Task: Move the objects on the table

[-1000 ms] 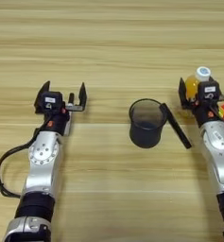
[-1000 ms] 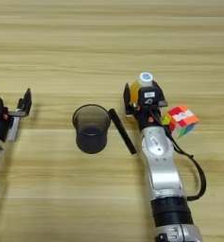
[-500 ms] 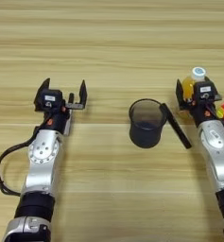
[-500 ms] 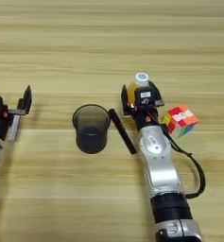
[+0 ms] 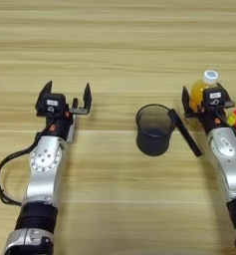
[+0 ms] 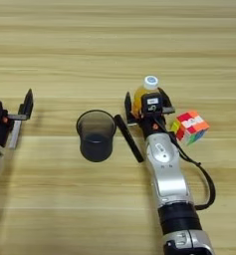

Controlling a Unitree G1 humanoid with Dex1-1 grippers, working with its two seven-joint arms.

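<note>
Light wood-grain table (image 5: 119, 45) with horizontal plank stripes. The right gripper (image 6: 148, 106) has its black fingers on either side of the little orange-drink bottle (image 6: 142, 92), rounded with a white cap, but I can't tell if it's actually squeezing it. Just beside it lies a slim matte black marker (image 6: 128, 138), close to the smoky translucent cup (image 6: 95, 135). A glossy colour cube (image 6: 189, 127) sits right of that arm. The left gripper (image 5: 63, 97) rests wide open, holding nothing.

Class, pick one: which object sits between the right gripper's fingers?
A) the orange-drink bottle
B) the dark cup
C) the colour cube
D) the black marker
A: the right gripper has a finger on each side of the orange-drink bottle; the dark cup, colour cube and black marker lie apart.
</note>
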